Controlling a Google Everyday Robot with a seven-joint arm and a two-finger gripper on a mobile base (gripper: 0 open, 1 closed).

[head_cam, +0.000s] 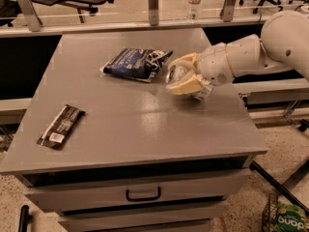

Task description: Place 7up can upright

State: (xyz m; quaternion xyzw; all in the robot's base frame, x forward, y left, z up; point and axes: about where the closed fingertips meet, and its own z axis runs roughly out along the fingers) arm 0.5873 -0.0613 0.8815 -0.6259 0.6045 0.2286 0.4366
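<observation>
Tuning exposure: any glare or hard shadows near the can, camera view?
Camera view: dim, warm light; gripper over the right rear of the table, shut on the 7up can; pale sheen on the table beside it, only soft shadow, small glint on the can's end.
</observation>
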